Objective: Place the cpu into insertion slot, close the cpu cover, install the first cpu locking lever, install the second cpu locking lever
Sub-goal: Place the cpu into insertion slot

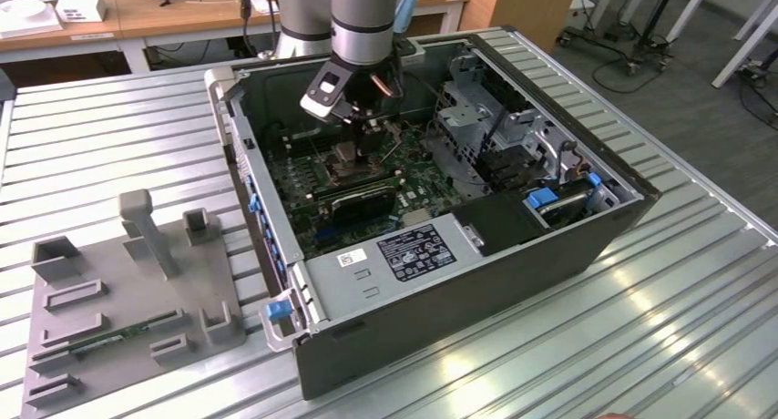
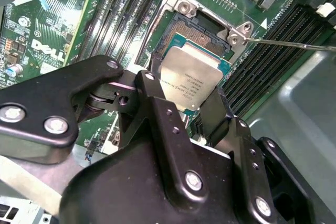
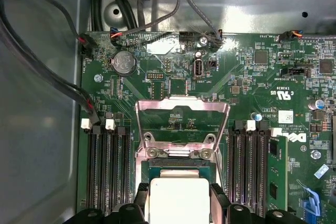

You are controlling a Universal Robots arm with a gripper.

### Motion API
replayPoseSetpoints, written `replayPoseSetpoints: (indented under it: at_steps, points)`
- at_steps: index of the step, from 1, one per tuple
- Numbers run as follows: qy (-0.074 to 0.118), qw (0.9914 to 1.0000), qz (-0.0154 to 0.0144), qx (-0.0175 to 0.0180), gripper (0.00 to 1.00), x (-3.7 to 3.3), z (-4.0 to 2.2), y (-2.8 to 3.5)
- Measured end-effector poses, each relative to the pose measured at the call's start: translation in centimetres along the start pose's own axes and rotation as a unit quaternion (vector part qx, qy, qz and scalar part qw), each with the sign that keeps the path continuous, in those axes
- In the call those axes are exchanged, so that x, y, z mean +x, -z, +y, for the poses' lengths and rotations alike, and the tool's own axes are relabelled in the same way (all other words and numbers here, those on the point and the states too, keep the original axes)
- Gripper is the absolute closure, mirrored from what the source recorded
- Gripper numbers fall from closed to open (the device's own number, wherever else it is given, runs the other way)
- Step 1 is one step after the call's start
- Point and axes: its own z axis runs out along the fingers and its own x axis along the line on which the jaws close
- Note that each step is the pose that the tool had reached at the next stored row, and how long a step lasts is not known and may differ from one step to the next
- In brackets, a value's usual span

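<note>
Silver-beige metal marks the cpu (image 2: 191,77), which is clamped at two opposite edges between the black fingers (image 2: 157,108) of the tool (image 2: 184,98). It is held at a tilt just over the insertion slot (image 2: 197,30), with part of the slot's dark pin grid left uncovered beyond it. Whether a corner already touches the slot cannot be told.

Bent pins are judged the main risk: if the chip is let go while tilted or offset, one edge would land on the grid first. The fingers could also be caught on the slot's silvery rim.

The tilt and a thin metal lever (image 2: 289,44) beside the slot are seen in the second wrist view. In the first wrist view the cpu cover (image 3: 181,104) is shown swung open beyond the slot, with memory slots (image 3: 105,166) flanking it. In the exterior view the arm is seen reaching down into the open computer case (image 1: 364,346) on the table (image 1: 122,118).
</note>
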Motion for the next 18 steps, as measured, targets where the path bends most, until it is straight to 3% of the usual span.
replayPoseSetpoints:
  at_steps: [9, 15, 18]
  points:
    - [0.0, 1.0, 0.0001, -0.0001, 0.46, -0.01, -0.64, -0.74]
    - [0.0, 1.0, 0.0, 0.0, 0.46, -0.03, -0.68, -1.57]
    - [0.0, 1.0, -0.0001, 0.0, 0.46, -0.04, -0.69, -1.66]
